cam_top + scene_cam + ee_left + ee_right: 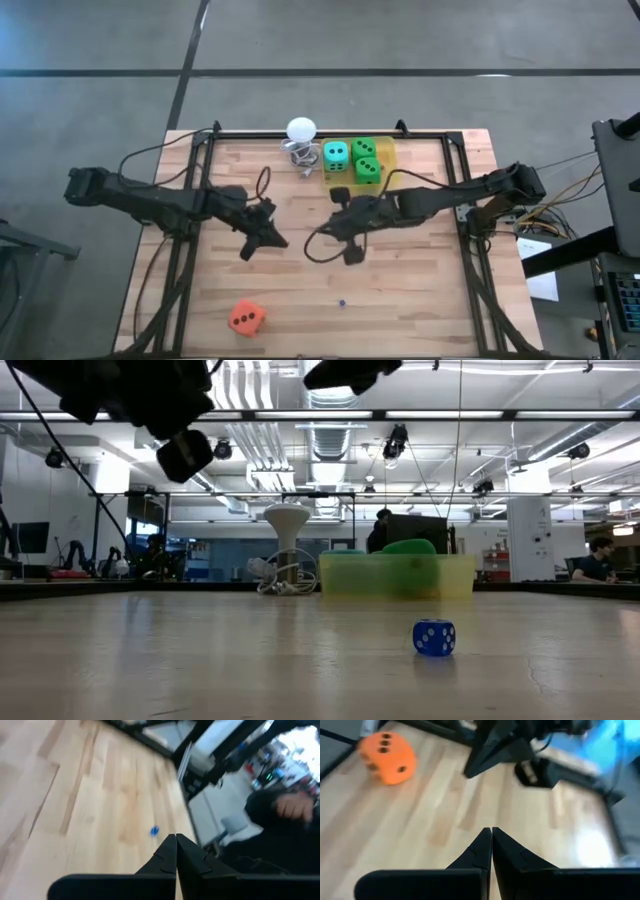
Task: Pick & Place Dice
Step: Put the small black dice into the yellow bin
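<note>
Orange-red die: near the table's front edge, well apart from both my grippers, held by neither.
Teal die and two green dice: in the yellow tray at the back.
Left gripper: fingers pressed together, empty, mid-table.
Right gripper: fingers pressed together, empty, just in front of the tray.
Open room: wood with only the orange-red die and a small blue die on it, between my grippers and the front edge.

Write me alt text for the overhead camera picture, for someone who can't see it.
Two dark robot arms reach over a wooden table, left hand and right hand shut and empty. An orange-red die and a small blue die lie near the front; a teal die and two green dice sit in a yellow tray.
</note>
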{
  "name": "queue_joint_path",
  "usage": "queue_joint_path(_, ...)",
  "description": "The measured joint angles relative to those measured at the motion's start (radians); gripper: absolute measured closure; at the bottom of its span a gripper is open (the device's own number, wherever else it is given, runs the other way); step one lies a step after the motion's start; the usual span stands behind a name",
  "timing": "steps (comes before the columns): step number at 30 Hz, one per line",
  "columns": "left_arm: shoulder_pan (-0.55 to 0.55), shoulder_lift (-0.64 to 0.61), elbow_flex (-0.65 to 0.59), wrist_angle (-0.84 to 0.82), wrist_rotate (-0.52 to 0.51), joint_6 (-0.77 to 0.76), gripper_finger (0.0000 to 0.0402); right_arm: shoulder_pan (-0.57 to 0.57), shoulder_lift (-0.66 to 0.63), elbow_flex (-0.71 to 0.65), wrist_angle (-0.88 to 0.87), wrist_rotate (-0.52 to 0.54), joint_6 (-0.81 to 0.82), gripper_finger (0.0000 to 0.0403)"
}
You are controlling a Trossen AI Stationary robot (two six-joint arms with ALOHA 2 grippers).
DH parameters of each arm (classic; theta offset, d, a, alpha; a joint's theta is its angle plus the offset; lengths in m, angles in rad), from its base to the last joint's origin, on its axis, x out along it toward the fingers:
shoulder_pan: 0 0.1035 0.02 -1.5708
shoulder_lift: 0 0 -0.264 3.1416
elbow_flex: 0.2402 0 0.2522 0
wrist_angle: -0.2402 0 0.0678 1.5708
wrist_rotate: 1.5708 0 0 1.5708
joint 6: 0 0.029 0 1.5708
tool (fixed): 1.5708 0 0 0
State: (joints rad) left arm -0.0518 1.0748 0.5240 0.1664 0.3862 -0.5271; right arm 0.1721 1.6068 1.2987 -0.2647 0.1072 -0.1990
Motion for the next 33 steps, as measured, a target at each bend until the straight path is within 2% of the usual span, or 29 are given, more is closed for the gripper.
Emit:
queue_joint_path(3,-0.02,0.0,0.0,-0.058,0.0,0.027,0.0398,0.036,-0.017,0.0,-0.054,-0.005,0.087,0.0394)
queue_joint_path(8,-0.06,0.0,0.0,-0.07,0.0,0.029,0.0398,0.08,-0.016,-0.001,-0.068,0.0,0.144,0.0394)
queue_joint_path(12,-0.095,0.0,0.0,-0.088,0.008,0.01,0.0398,0.091,-0.017,-0.001,-0.086,0.074,0.148,0.0394)
queue_joint_path(28,-0.128,0.0,0.002,-0.089,0.009,-0.049,0.0398,0.092,-0.016,-0.001,-0.106,0.076,0.14,0.0394)
queue_joint_path(31,-0.153,0.002,0.024,-0.093,0.009,-0.045,0.0397,0.092,-0.016,-0.001,-0.106,0.076,0.14,0.0394)
queue_joint_path(33,-0.188,0.003,0.058,-0.117,-0.028,-0.044,0.0395,0.092,-0.016,-0.001,-0.107,0.076,0.142,0.0394)
